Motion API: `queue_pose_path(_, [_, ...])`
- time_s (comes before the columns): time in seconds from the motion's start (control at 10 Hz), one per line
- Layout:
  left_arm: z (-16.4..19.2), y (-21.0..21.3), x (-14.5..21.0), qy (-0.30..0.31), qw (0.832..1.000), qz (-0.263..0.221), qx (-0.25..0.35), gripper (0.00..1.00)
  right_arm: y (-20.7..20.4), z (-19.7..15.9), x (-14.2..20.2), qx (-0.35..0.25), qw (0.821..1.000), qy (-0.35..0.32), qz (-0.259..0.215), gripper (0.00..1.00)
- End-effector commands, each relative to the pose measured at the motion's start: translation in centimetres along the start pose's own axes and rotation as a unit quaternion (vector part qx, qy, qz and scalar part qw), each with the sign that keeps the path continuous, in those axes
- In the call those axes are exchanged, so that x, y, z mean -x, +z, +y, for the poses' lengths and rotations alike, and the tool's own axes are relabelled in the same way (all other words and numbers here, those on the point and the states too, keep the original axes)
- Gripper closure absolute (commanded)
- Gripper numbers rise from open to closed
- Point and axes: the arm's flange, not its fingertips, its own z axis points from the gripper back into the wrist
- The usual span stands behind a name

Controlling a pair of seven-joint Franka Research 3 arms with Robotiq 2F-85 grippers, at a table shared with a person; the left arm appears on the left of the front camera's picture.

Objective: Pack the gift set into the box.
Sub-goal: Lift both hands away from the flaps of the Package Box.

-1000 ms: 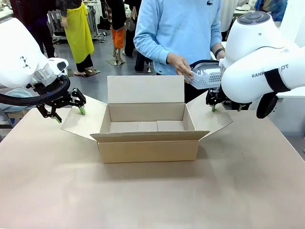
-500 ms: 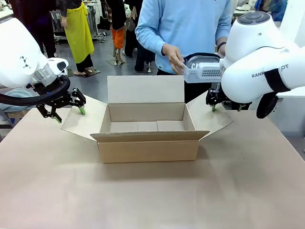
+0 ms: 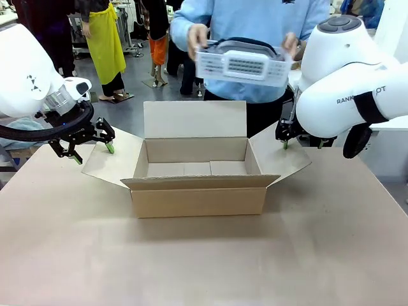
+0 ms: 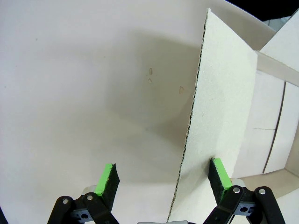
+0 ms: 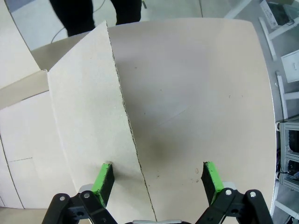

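The box point(image 3: 197, 194) stands open at mid-table with all four flaps spread. A person at the far side holds the gift set point(image 3: 241, 64) in both hands above the box's back flap; it is a white perforated tray with a grey pouch and dark strap showing over its rim. My left gripper point(image 3: 94, 153) is open astride the edge of the left flap point(image 4: 224, 93), whose edge runs between the fingers of the left gripper point(image 4: 163, 175). My right gripper point(image 3: 301, 144) is open in the same way over the right flap point(image 5: 84, 116), seen from the right gripper point(image 5: 157, 175).
The tan tabletop point(image 3: 204, 261) stretches bare in front of the box. Other people and racks stand in the background behind the person.
The person has lifted the gift set from beside my right arm up and leftward to over the box, now holding it with both hands. Neither arm has moved.
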Motion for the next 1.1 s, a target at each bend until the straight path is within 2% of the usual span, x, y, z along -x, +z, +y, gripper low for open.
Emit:
queue_pose_path(0.0, [-0.04,0.18,0.07,0.005,1.000,0.000,-0.008,0.00,-0.04,0.18,0.00,0.012,1.000,-0.008,-0.007,0.00])
queue_pose_path(1.0, [-0.04,0.18,0.07,0.005,1.000,0.000,-0.008,0.00,-0.04,0.18,0.00,0.012,1.000,-0.008,-0.007,0.00])
